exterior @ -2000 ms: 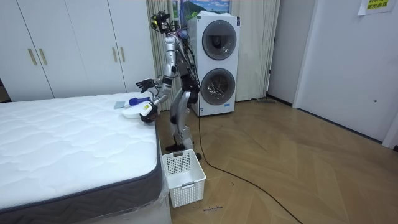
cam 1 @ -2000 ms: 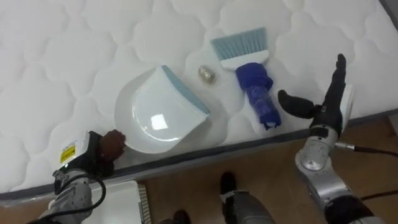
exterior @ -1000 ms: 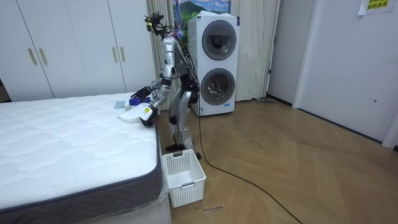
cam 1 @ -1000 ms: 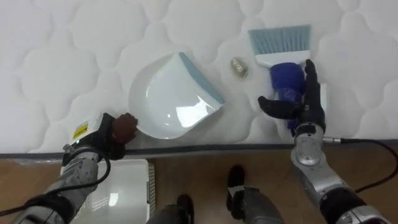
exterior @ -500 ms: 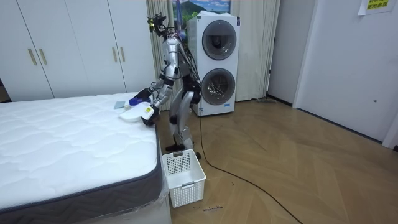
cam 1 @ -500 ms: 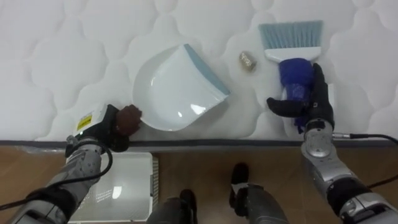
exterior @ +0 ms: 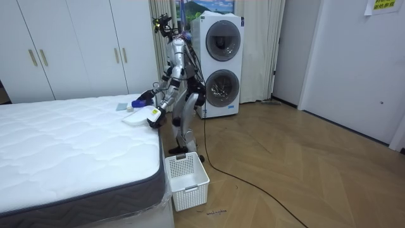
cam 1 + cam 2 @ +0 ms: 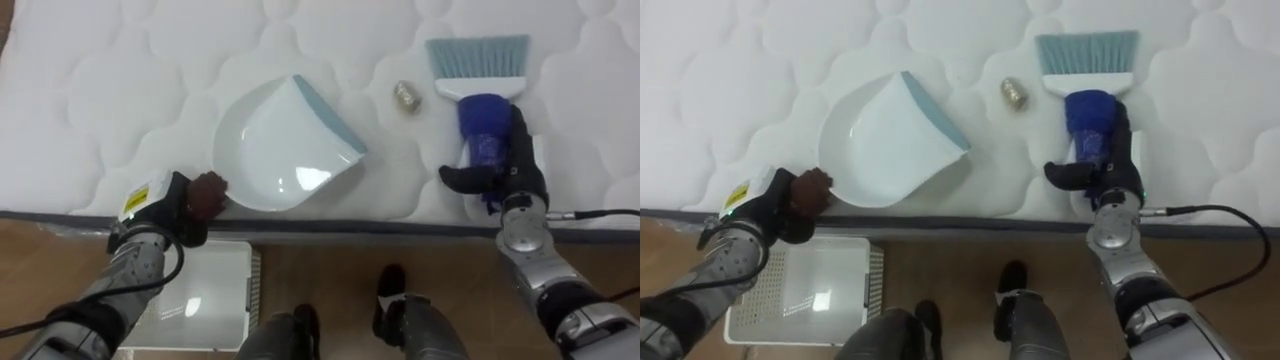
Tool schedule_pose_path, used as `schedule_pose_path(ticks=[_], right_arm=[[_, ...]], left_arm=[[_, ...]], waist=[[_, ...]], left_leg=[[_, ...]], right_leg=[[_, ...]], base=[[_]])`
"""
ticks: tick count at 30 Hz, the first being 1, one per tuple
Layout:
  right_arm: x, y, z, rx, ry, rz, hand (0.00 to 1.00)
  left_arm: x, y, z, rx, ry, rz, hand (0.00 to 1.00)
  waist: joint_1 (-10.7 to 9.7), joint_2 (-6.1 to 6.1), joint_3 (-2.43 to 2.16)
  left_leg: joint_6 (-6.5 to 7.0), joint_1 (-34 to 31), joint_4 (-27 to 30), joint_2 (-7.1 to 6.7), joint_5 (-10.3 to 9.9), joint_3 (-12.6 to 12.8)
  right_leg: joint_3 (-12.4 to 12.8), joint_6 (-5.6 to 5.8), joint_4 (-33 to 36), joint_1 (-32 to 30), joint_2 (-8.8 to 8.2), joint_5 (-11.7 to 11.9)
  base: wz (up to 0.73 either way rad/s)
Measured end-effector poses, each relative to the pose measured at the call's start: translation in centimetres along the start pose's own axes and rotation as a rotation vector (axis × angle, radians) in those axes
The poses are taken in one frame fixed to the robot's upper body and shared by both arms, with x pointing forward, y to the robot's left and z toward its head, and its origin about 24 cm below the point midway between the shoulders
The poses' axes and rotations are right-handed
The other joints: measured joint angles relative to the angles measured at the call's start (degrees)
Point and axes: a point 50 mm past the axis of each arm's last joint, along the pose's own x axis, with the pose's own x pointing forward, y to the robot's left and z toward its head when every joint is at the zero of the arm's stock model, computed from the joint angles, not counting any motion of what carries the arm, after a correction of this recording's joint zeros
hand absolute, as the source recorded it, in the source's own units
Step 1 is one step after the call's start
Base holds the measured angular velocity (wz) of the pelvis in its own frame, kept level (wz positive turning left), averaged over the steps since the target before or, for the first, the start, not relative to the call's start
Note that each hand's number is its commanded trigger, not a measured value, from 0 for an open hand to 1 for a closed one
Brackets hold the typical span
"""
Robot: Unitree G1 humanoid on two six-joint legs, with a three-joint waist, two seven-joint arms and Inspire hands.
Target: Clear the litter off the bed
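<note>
A white dustpan [image 8: 285,145] with a grey-blue lip lies on the white mattress [image 8: 120,90] near its edge. My left hand [image 8: 170,208] is shut on the pan's brown handle at the lower left. A small crumpled gold-coloured scrap [image 8: 405,95] lies to the right of the pan's lip. Further right lies a brush [image 8: 480,110] with pale blue bristles and a blue handle. On that handle rests my right hand [image 8: 520,185], its fingers straight along it and the thumb spread to the left. In the room view I stand at the bed's [image 7: 63,145] corner, bent slightly over it.
A white plastic basket [image 8: 200,300] stands on the wooden floor beside my feet, under the dustpan handle. The mattress's dark edge [image 8: 350,228] runs across the view. Stacked washing machines [image 7: 218,63] are behind me, white wardrobes [image 7: 76,50] beyond the bed.
My right hand came from raised beside the bed edge down onto the brush's blue handle. The left hand kept its hold on the dustpan handle. The head camera shifted.
</note>
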Motion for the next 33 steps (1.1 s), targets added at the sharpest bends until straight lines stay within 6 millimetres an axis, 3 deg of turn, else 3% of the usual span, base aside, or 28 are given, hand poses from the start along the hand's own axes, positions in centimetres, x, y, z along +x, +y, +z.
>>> schedule_pose_path(ticks=[7,13,33], right_arm=[[0.9,-1.9,-0.2,-0.139,0.026,-0.062,1.00],[0.9,-2.0,-0.6,-0.237,0.048,-0.064,1.00],[0.7,-1.9,-1.4,-0.166,0.127,-0.057,1.00]], left_arm=[[0.0,-0.3,0.3,-0.005,0.011,-0.013,1.00],[0.1,-0.4,0.5,-0.001,0.021,-0.018,1.00],[0.1,-0.5,0.6,-0.012,0.026,-0.033,1.00]], waist=[[0.11,0.00,-0.01],[0.25,-0.02,-0.02],[-0.01,-0.24,-0.14]], left_leg=[[-0.03,-0.32,0.40,0.11,-0.25,-0.42],[-0.08,-0.33,0.40,0.14,-0.28,-0.57],[-0.07,-0.11,0.49,-0.02,-0.27,-1.11]], right_leg=[[-0.23,0.12,-0.06,0.10,0.19,0.03],[-0.51,0.10,-0.07,0.18,0.17,0.01],[-0.76,0.16,-0.26,0.83,0.11,-0.02]], base=[[0.00],[0.00],[0.00]])
